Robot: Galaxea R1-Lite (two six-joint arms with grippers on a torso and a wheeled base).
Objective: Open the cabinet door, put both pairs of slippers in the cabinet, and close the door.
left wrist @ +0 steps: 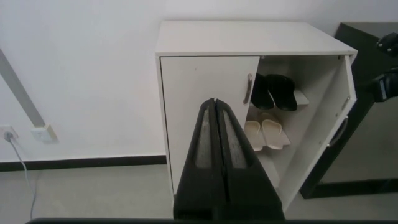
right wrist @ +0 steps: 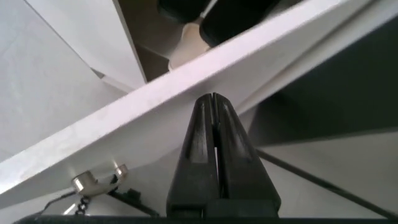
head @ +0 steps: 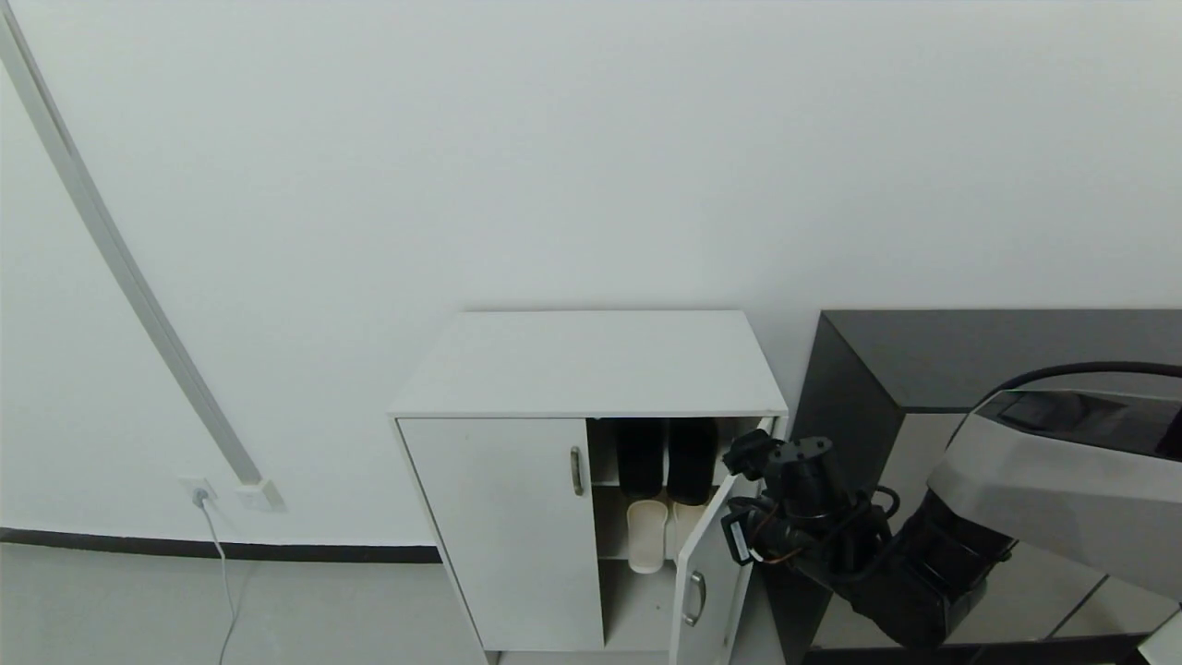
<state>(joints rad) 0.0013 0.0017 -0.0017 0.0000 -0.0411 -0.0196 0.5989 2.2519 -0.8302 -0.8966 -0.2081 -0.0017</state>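
Note:
The white cabinet (head: 591, 365) has its left door (head: 503, 526) closed and its right door (head: 706, 573) swung partly open. Inside, a black pair of slippers (head: 665, 457) lies on the upper shelf and a cream pair (head: 646, 536) on the shelf below. My right gripper (head: 743, 454) is shut, its tips against the outer face of the open door (right wrist: 155, 118) near that door's top edge, above the handle (right wrist: 96, 180). My left gripper (left wrist: 214, 102) is shut and empty, held back from the cabinet in front of the closed door (left wrist: 208, 81). Both pairs (left wrist: 277, 92) (left wrist: 266, 134) show past it.
A glossy black cabinet (head: 923, 360) stands right against the white one, close behind the open door. A wall socket with a cable (head: 199, 491) and a slanted cable duct (head: 120, 259) are at the left. Grey floor (head: 185, 610) spreads in front.

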